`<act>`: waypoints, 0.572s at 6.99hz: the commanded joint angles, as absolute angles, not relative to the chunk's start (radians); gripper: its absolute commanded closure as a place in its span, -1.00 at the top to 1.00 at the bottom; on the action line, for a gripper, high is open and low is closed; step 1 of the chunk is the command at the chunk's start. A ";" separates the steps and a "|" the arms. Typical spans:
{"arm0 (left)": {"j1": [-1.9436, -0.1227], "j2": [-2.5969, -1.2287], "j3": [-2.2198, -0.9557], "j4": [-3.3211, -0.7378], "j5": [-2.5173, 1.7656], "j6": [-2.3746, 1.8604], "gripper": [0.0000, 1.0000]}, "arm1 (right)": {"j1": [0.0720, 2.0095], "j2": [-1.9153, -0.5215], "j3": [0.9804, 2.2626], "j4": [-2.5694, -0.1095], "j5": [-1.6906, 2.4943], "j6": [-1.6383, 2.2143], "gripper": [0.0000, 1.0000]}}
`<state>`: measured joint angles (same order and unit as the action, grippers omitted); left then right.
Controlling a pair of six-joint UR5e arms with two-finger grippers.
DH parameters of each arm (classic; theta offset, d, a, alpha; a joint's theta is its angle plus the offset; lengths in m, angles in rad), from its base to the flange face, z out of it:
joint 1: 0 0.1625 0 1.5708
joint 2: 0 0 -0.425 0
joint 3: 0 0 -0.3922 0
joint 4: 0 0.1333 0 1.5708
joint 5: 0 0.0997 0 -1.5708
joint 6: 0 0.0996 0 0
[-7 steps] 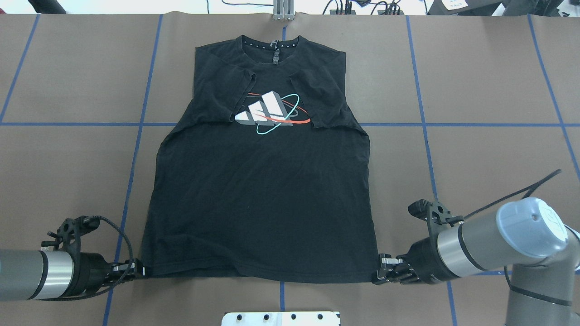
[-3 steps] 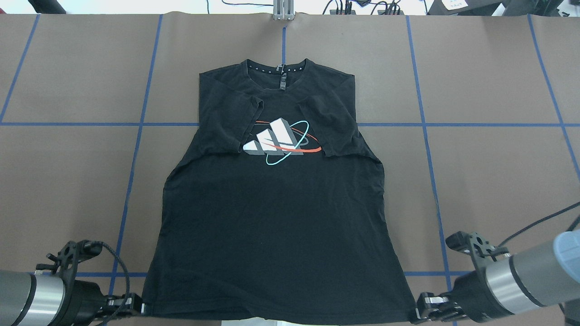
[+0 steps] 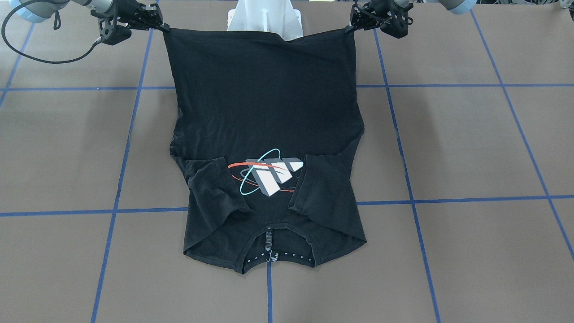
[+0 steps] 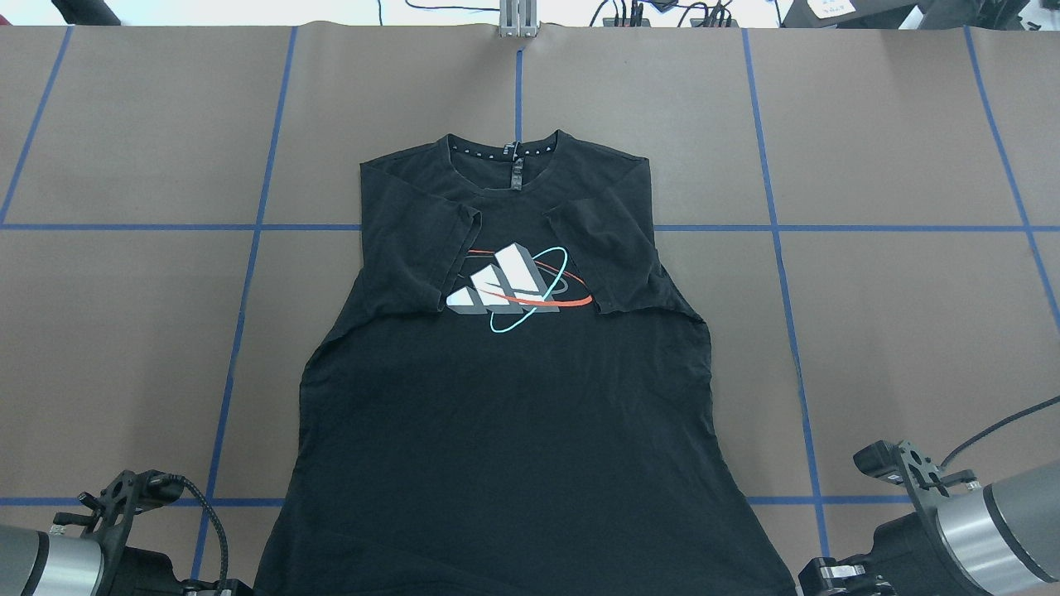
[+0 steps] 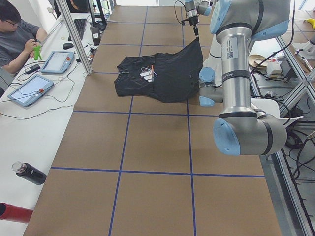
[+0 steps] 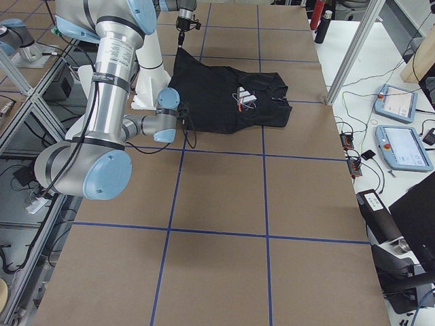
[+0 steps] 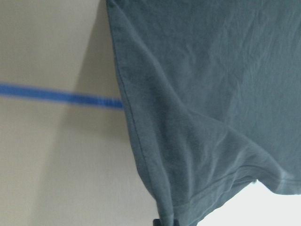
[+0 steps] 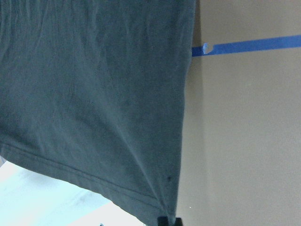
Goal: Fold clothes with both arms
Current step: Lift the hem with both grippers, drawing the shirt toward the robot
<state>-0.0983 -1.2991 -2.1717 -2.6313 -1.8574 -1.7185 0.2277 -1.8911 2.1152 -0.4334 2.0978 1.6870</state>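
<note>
The black T-shirt (image 4: 505, 414) lies print side up, collar at the far side, both sleeves folded in beside the white-grey print (image 4: 517, 285). It also shows in the front view (image 3: 264, 103). My left gripper (image 3: 351, 27) is shut on one hem corner and my right gripper (image 3: 160, 26) on the other. Both hold the hem raised and stretched near the robot base. In the overhead view the right gripper (image 4: 820, 578) sits at the bottom edge; the left one is mostly cut off. The wrist views show the fabric (image 7: 211, 94) (image 8: 94, 94) hanging from the pinched corners.
The white pedestal base (image 3: 264, 18) stands just behind the raised hem. Blue tape lines (image 4: 248, 248) grid the brown table. A metal post (image 4: 517, 16) stands at the far edge. Tablets (image 5: 29, 88) and bottles (image 5: 29, 173) lie on the operators' side table.
Both grippers have pulled the hem corners towards the robot and up. The whole shirt has slid towards the robot, and its collar has left the far edge.
</note>
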 commanded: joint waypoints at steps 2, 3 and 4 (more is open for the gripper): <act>-0.364 -1.409 -2.149 -2.623 -1.957 -1.717 -1.00 | 0.383 -1.661 1.958 -0.420 2.111 1.677 -1.00; -0.465 -1.448 -2.108 -2.623 -2.021 -1.710 -1.00 | 0.447 -1.602 1.925 -0.419 2.120 1.674 -1.00; -0.524 -1.469 -2.079 -2.625 -2.052 -1.671 -1.00 | 0.538 -1.567 1.916 -0.422 2.150 1.674 -1.00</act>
<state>-0.4301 -1.4319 -2.1177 -2.6246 -2.0032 -1.7034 0.4367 -1.6268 1.9425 -0.4203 2.1225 1.6752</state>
